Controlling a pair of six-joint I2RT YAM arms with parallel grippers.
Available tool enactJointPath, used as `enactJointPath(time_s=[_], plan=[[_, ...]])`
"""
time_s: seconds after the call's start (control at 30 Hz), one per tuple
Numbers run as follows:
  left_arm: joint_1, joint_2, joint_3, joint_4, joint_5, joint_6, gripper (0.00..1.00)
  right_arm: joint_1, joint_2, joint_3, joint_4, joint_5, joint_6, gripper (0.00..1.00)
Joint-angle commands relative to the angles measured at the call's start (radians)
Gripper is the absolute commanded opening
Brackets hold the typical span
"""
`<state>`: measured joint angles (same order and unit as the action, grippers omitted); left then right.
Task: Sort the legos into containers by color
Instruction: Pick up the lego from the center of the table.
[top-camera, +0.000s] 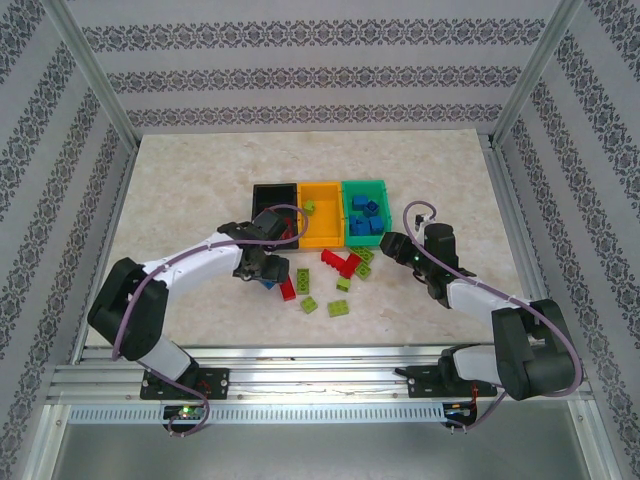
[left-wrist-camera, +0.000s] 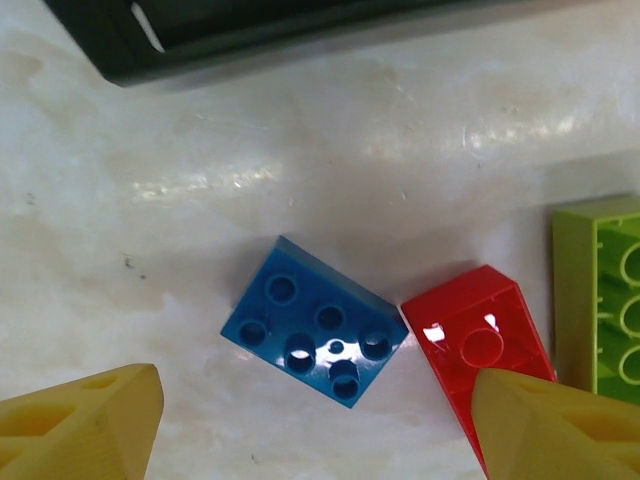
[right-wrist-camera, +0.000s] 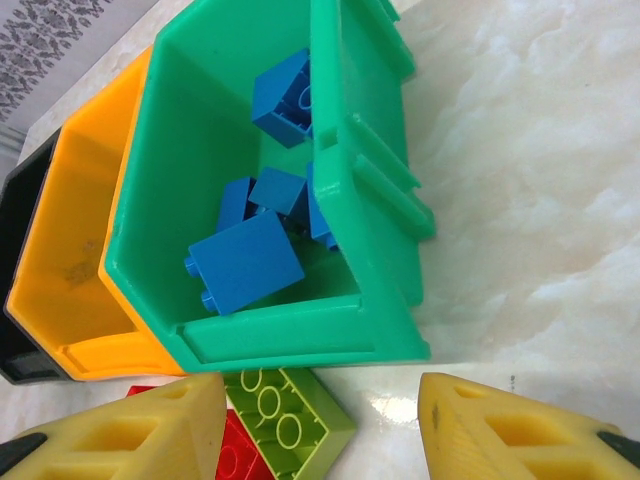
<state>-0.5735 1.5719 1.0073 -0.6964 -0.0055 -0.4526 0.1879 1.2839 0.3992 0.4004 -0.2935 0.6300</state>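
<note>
A blue lego (left-wrist-camera: 315, 320) lies studs-up on the table between the yellow fingers (left-wrist-camera: 90, 425) of my left gripper (left-wrist-camera: 320, 430), which is open and clear of it. A red lego (left-wrist-camera: 480, 335) lies partly under the right finger, with a lime lego (left-wrist-camera: 600, 300) beyond it. My right gripper (right-wrist-camera: 320, 430) hangs open and holds nothing, just in front of the green container (right-wrist-camera: 300, 340), which holds several blue legos (right-wrist-camera: 245, 262). A lime lego (right-wrist-camera: 290, 420) and a red one (right-wrist-camera: 240, 455) lie by its left finger. The orange container (top-camera: 322, 200) and black container (top-camera: 275, 187) stand left of the green one (top-camera: 365, 183).
Loose red (top-camera: 340, 262) and lime legos (top-camera: 310, 305) are scattered on the table in front of the containers, between the two arms. A lime lego (top-camera: 310, 207) sits in the orange container. Metal frame posts and patterned walls close in the table on three sides.
</note>
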Motion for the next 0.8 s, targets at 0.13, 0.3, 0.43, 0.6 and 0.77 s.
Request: enactJointPath(time_s=[0.13,0.3,0.43,0.6,0.77], plan=[[0.007,0.078,0.063,-0.098,-0.034,0.117,0.87,0.012,0.004,0.031,0.004,0.011,-0.012,0.54],[0.008,0.097,0.086,-0.121,-0.031,0.173,0.83,0.014,0.001,0.031,0.004,0.004,-0.014,0.54],[0.007,0.097,0.072,-0.115,0.014,0.235,0.80,0.012,0.004,0.035,-0.001,0.003,-0.015,0.54],[0.007,0.144,0.087,-0.142,0.004,0.274,0.80,0.015,0.001,0.033,-0.002,0.011,-0.014,0.54],[0.016,0.213,0.120,-0.135,-0.022,0.291,0.79,0.017,0.000,0.033,-0.001,0.006,-0.016,0.54]])
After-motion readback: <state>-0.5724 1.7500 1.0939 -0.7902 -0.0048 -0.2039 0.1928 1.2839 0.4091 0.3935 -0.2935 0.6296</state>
